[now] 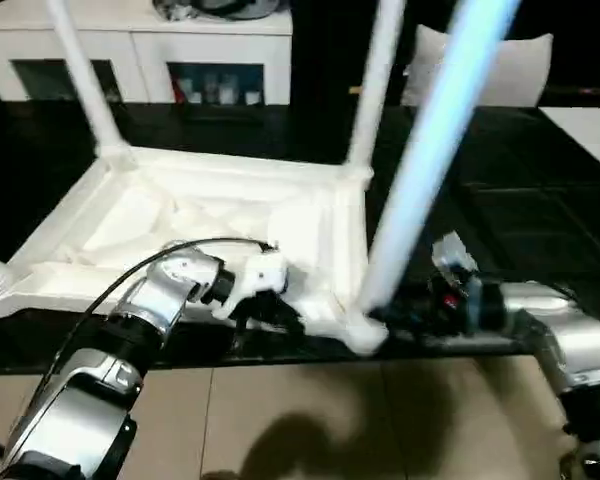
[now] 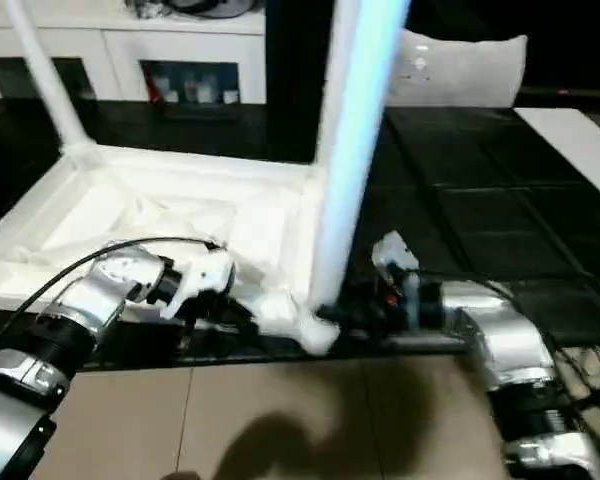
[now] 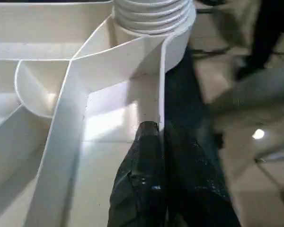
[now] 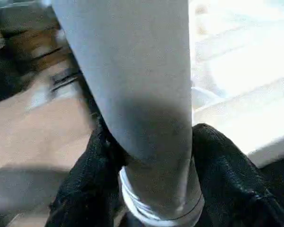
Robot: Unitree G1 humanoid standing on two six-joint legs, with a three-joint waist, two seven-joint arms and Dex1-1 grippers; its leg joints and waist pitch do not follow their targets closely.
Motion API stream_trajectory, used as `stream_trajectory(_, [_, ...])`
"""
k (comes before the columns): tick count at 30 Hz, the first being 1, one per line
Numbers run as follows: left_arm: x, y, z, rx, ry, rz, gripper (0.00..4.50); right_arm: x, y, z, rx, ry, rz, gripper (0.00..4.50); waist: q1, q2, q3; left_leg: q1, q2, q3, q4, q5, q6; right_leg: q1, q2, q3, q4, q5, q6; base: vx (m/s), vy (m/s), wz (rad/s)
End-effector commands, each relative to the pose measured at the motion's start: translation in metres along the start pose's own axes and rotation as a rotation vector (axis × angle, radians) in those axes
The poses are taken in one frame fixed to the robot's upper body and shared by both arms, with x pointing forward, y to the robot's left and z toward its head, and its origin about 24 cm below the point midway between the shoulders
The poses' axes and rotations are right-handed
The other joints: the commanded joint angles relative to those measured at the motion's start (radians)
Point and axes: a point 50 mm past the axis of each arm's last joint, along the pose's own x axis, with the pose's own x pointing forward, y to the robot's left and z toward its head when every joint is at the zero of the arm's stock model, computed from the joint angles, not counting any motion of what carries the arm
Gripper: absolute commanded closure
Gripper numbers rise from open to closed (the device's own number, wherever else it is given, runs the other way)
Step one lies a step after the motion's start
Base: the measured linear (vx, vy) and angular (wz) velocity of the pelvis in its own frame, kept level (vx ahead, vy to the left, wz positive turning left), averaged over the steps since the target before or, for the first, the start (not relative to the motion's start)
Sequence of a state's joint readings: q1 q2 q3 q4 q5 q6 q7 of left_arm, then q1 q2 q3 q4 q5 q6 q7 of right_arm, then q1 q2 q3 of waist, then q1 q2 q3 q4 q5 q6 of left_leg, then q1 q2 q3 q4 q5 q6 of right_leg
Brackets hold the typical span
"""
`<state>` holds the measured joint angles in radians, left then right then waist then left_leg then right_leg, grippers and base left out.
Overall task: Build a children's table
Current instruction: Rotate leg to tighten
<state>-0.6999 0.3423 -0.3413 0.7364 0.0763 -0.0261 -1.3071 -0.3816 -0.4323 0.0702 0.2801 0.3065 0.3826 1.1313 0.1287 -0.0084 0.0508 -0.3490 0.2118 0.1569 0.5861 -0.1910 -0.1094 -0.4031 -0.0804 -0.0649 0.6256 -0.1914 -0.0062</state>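
Now right fingers point(image 4: 213, 175) around leg point(image 4: 137, 85)

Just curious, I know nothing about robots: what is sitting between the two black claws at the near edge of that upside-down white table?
The near corner socket with a leg standing in it, seen from the head camera.

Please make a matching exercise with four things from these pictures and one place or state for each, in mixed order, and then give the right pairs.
Things:
1. left gripper
2. right gripper
3. near-corner leg
4. cabinet

States:
A. stands behind the tabletop
B. pinches the tabletop's rim
C. clasps a leg near its base
D. rises from the corner socket nearest the robot

Pairs: 1-B, 2-C, 3-D, 4-A
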Motion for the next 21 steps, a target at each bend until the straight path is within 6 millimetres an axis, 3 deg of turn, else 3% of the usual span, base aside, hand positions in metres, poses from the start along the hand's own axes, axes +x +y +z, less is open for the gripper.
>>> stream_trajectory(1, [0.029, -0.005, 0.016, -0.015, -0.039, -0.012, 4.5, 0.021, -0.004, 0.013, 0.011, -0.041, -0.126, 2.54, -0.002, -0.004, -0.057, -0.006, 0.01, 0.007, -0.073, -0.177, 0.005, 0.053, -0.06, 0.04, -0.093, -0.361, -0.144, 0.0, 0.0, 0.0])
stream_trajectory(2, [0.032, -0.004, 0.017, -0.028, -0.032, 0.008, 4.5, 0.025, -0.007, 0.014, 0.023, -0.044, -0.184, 2.55, -0.014, -0.015, -0.058, -0.009, 0.008, 0.006, -0.074, -0.181, 0.001, 0.056, -0.058, 0.038, -0.096, -0.358, -0.14, 0.0, 0.0, 0.0])
stream_trajectory(5, [0.046, -0.001, 0.023, -0.087, -0.034, 0.08, 4.5, 0.04, -0.016, 0.017, 0.098, -0.058, -0.39, 2.56, -0.03, -0.012, -0.059, -0.008, 0.006, 0.004, -0.075, -0.176, -0.01, 0.055, -0.056, 0.038, -0.094, -0.35, -0.143, 0.0, 0.0, 0.0])
stream_trajectory(7, [0.054, 0.004, 0.029, -0.13, -0.051, 0.158, 4.5, 0.048, -0.021, 0.018, 0.143, -0.071, -0.506, 2.56, -0.042, -0.012, -0.061, -0.011, 0.003, 0.006, -0.071, -0.152, -0.005, 0.054, -0.054, 0.04, -0.091, -0.292, -0.162, 0.0, 0.0, 0.0])
stream_trajectory(11, [0.064, 0.013, 0.043, -0.201, -0.088, 0.307, 4.5, 0.059, -0.025, 0.022, 0.171, -0.124, -0.664, 2.56, -0.043, -0.009, -0.067, -0.009, 0.002, 0.01, -0.064, -0.101, 0.014, 0.056, -0.052, 0.043, -0.082, -0.164, -0.195, 0.0, 0.0, 0.0])
stream_trajectory(12, [0.065, 0.014, 0.044, -0.201, -0.087, 0.317, 4.5, 0.059, -0.026, 0.021, 0.164, -0.121, -0.674, 2.56, -0.041, -0.011, -0.068, -0.009, 0.001, 0.01, -0.064, -0.093, 0.019, 0.059, -0.052, 0.042, -0.081, -0.146, -0.198, 0.0, 0.0, 0.0])
stream_trajectory(15, [0.066, 0.014, 0.049, -0.19, -0.102, 0.348, 4.5, 0.058, -0.022, 0.025, 0.149, -0.176, -0.614, 1.87, -0.035, -0.01, -0.07, -0.01, 0.001, 0.011, -0.063, -0.064, 0.052, 0.066, -0.05, 0.042, -0.075, -0.068, -0.212, 0.0, 0.0, 0.0])
stream_trajectory(16, [0.066, 0.014, 0.049, -0.184, -0.103, 0.347, 4.5, 0.056, -0.022, 0.026, 0.153, -0.189, -0.6, 1.85, -0.034, -0.015, -0.07, -0.01, 0.001, 0.012, -0.063, -0.056, 0.064, 0.067, -0.05, 0.042, -0.075, -0.048, -0.216, 0.0, 0.0, 0.0])
stream_trajectory(21, [0.058, 0.014, 0.039, -0.117, -0.058, 0.325, 4.5, 0.039, -0.021, 0.024, 0.09, -0.197, -0.528, 1.39, -0.029, -0.01, -0.069, -0.01, 0.003, 0.011, -0.063, -0.069, 0.08, 0.07, -0.052, 0.041, -0.076, -0.04, -0.226, 0.0, 0.0, 0.0])
